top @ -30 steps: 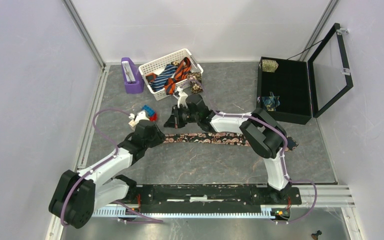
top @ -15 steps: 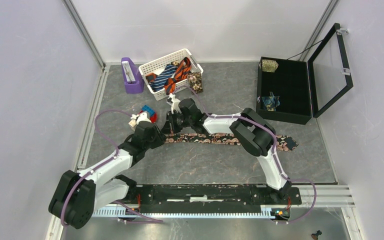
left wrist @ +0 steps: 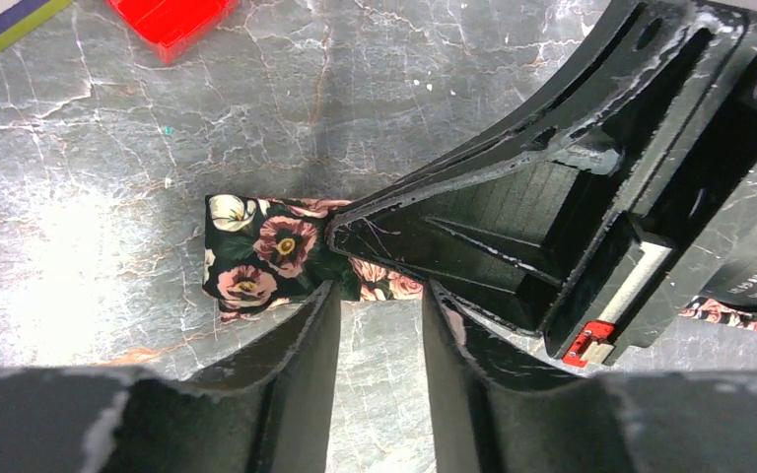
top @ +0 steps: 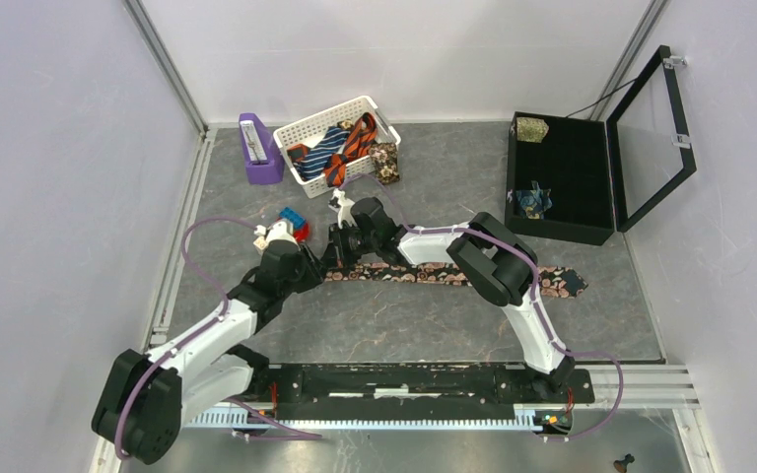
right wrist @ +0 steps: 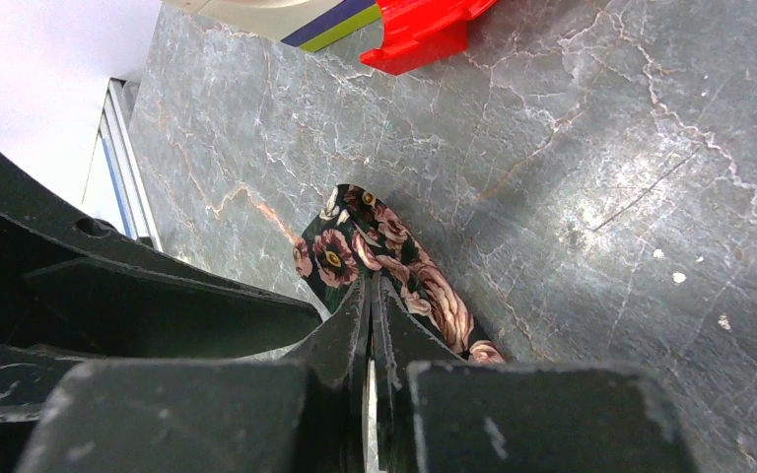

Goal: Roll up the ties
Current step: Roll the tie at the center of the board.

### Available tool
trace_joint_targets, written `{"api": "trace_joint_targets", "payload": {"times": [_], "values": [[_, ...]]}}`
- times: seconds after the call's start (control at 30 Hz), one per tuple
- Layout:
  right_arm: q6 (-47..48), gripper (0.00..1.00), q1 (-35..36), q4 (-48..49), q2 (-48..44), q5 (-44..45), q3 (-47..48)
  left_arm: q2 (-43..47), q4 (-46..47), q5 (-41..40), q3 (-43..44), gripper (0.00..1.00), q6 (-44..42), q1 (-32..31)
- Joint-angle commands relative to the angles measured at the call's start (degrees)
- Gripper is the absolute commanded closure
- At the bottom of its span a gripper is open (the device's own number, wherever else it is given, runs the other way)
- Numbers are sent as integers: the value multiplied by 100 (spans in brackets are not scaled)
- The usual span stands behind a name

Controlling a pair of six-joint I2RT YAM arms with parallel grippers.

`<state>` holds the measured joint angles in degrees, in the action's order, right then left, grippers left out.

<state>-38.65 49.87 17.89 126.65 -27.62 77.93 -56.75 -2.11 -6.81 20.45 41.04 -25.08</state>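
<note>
Right gripper (left wrist: 338, 225) crowding the tie (left wrist: 256, 258) end, red block (left wrist: 172, 18) near behind, bare table (top: 384, 325) along its near side

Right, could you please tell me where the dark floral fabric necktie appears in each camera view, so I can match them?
Top external: the dark floral fabric necktie lies stretched left to right across the middle.
Left wrist: its end shows left of centre, and another stretch at the right edge.
Right wrist: its end shows at centre.
Shared landmark: the red plastic toy block beyond that end, at the top edge of both wrist views.
</note>
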Motion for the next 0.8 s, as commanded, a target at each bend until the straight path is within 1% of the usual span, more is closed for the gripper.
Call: {"api": "trace_joint_targets", "payload": {"times": [0.0,0.1,0.17,0.2,0.3,0.37,0.63,0.77], "values": [[58,97,101,77,80,-86,-9,239,238,123,175,53,-200,30],[52,97,102,93,54,-69,-54,425,-88,119,347,41,-175,30],[51,97,102,105,41,-60,-56,542,-363,-73,505,37,-168,30],[54,97,102,101,38,-60,-59,582,-628,-252,598,36,-150,30],[53,97,111,112,30,-60,-42,596,-1229,-828,822,36,-165,50],[53,97,114,113,19,-62,-41,561,-1369,-914,830,37,-111,166],[73,97,117,116,-34,-52,-98,560,-900,-272,398,43,99,826],[84,97,123,132,-61,-55,-167,412,-388,417,126,48,93,1283]]}}
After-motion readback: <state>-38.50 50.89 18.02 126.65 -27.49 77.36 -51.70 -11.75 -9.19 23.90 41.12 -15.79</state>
